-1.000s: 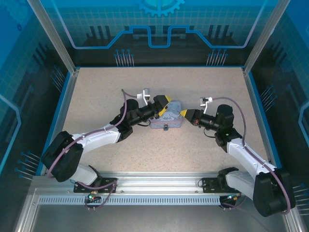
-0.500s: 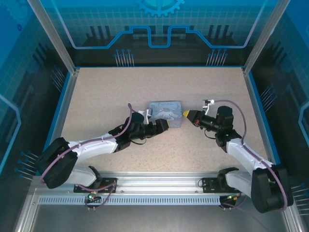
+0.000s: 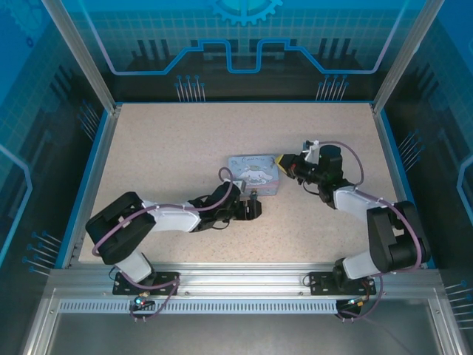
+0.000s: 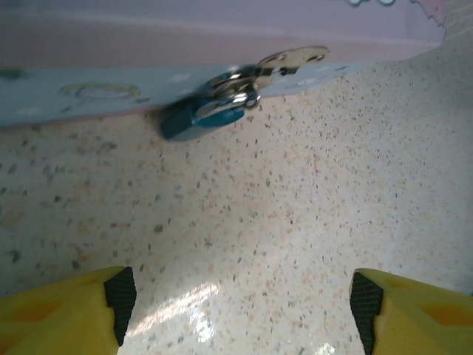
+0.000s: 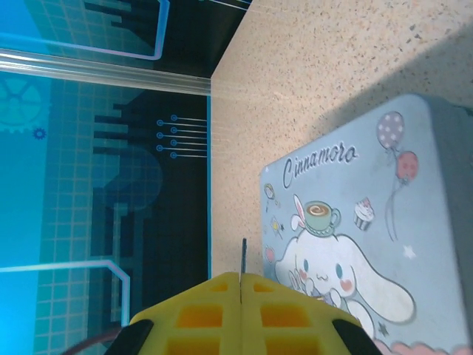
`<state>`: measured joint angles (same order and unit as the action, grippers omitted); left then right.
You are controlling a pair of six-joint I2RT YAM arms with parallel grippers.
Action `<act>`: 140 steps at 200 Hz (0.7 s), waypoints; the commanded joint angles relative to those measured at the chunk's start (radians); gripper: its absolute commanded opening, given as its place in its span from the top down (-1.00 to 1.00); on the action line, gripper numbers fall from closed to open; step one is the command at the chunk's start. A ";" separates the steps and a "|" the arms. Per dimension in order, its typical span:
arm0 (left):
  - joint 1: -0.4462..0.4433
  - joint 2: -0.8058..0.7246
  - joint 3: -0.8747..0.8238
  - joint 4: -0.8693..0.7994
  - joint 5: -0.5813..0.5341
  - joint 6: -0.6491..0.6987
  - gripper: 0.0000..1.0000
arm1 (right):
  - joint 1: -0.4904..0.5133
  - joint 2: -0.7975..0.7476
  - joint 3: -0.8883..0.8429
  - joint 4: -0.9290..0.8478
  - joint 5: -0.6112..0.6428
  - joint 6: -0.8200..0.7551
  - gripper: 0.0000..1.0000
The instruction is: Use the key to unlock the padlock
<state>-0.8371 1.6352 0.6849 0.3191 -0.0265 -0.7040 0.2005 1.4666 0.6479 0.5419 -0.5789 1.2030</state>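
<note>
Top external view: the pale blue tin (image 3: 253,174) sat near the middle of the tabletop (image 3: 162,140). There was lots of bare room on every side, and the blue edge rails (image 3: 94,159) were well apart from it. The padlock (image 3: 253,194) hung at the tin's near side. The left arm (image 3: 174,219) lay low and reached across to the right. The left gripper (image 3: 255,210) sat just in front of the padlock, not touching it. The right arm (image 3: 355,200) bent back toward the left, and the right gripper (image 3: 284,161) was close by the tin's far right corner.

Left wrist view: the padlock (image 4: 201,120) was dark blue-green with a shiny silver loop. It hung from the clasp on the tin's (image 4: 222,37) side wall. The left gripper (image 4: 240,299) was wide open, with bare tabletop between its yellow fingers and free space up to the lock.

Right wrist view: the right gripper (image 5: 242,279) was squeezed tight on the key (image 5: 243,255), a thin dark sliver sticking out between the yellow fingers. The tin's lid (image 5: 369,244) lay just beyond, and bare tabletop (image 5: 318,66) ran on to the wall (image 5: 111,185).
</note>
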 commanded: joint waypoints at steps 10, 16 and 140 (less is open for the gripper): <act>-0.018 0.045 0.035 0.035 -0.144 0.162 -0.49 | 0.032 0.071 0.057 0.037 0.028 0.016 1.00; -0.018 0.055 0.039 0.039 -0.159 0.171 -0.49 | 0.036 0.087 0.064 0.041 0.030 0.019 1.00; -0.003 0.328 0.164 0.250 -0.111 0.188 -0.40 | 0.064 0.279 0.133 0.058 0.051 0.024 1.00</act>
<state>-0.8513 1.8957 0.8192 0.5209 -0.2291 -0.5129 0.2573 1.7157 0.7532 0.5800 -0.5308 1.2312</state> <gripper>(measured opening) 0.704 0.062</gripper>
